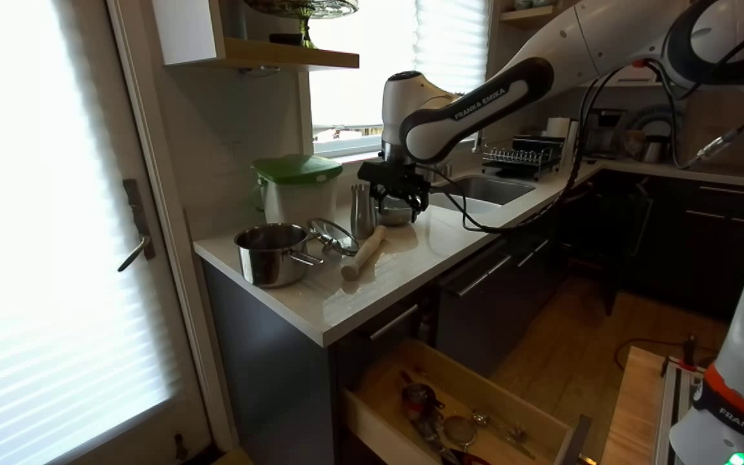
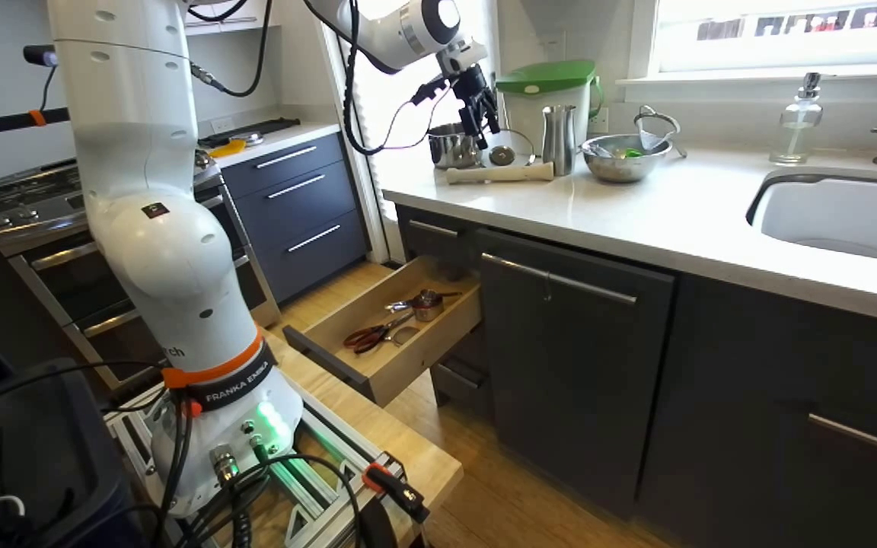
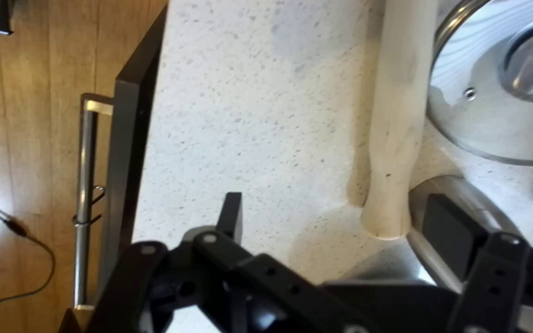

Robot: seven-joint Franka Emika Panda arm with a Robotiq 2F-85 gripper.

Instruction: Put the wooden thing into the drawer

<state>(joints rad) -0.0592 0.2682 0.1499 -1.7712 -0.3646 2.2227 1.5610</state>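
Hanging above the counter (image 1: 411, 257), the hand (image 3: 341, 224) stood with its 2 jaws spread well apart. The wooden thing (image 1: 364, 254) lay lengthwise on the counter, just beside the lid (image 3: 470, 125) and near the metal pot (image 1: 273, 263). In the wrist view, 1 end of it lay close to the tall metal vessel (image 2: 559, 141); whether these 2 touched could not be determined. The drawer (image 2: 431, 348) stood pulled out below counter level, with utensils (image 2: 366, 339) inside, a metal cup (image 2: 428, 307) among them.
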